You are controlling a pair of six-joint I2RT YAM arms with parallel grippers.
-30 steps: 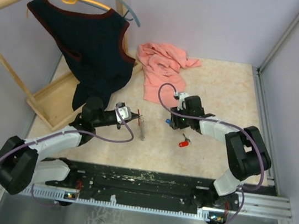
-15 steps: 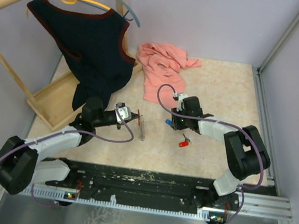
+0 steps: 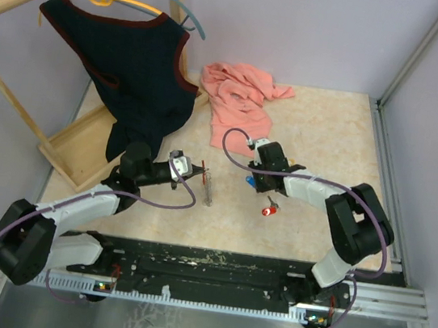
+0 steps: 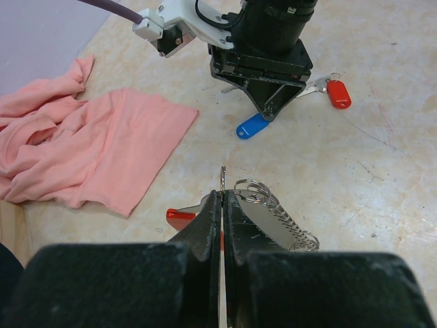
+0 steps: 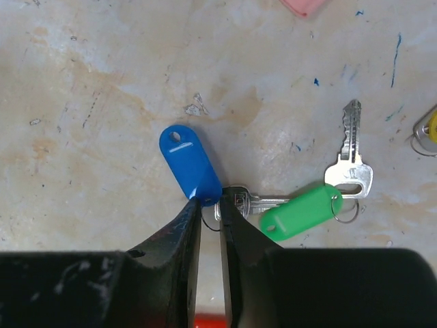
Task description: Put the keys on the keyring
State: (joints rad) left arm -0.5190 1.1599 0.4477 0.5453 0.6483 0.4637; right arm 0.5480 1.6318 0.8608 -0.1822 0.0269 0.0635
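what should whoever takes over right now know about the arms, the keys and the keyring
Left gripper: shut on the keyring.
Right gripper: down at the blue key, fingers almost closed at its tag end; grip unclear.
Green key and red key lie on the table; a yellow key shows at the frame edge.
Done: no key seen on the keyring yet.
Left: thread every key on.

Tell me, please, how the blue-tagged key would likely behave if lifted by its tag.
The blue tag looks like smooth plastic: probably light, perhaps slippery. It seems loosely linked to its key, so the key would likely dangle and swing. The green tag overlaps that key and may shift.
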